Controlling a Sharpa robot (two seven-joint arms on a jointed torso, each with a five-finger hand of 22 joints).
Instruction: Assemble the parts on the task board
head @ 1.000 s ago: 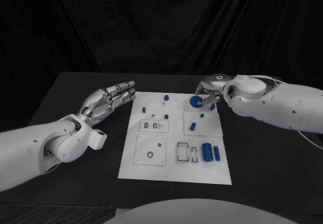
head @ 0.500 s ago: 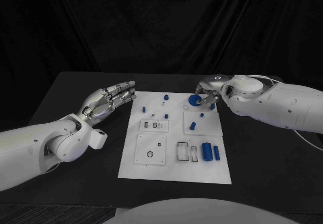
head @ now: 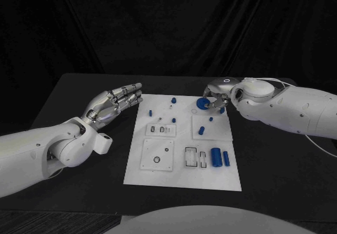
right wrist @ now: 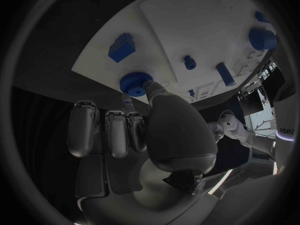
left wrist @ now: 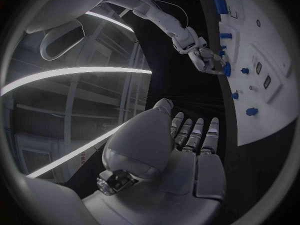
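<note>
The white task board (head: pixel 158 178) lies in the middle of the black table. My right hand (head: pixel 219 93) is over the board's far right corner and pinches a round blue toothed wheel (head: pixel 203 103) between thumb and a finger. In the right wrist view the wheel (right wrist: pixel 135 82) sits at the thumb tip, just above the board (right wrist: pixel 187 20). My left hand (head: pixel 112 105) hovers left of the board, fingers straight and apart, holding nothing. The left wrist view shows that hand (left wrist: pixel 187 145), the right hand (left wrist: pixel 201 55) and the wheel (left wrist: pixel 227 70).
Two blue cylinders (head: pixel 216 158) lie at the board's right side, with a short peg (head: pixel 201 131) further back. Small blue pieces stand at the far edge (head: pixel 173 101) and far left (head: pixel 149 112). A blue block (right wrist: pixel 121 47) lies near the wheel.
My right hand has kept the blue wheel in almost the same place. The left hand has not moved.
</note>
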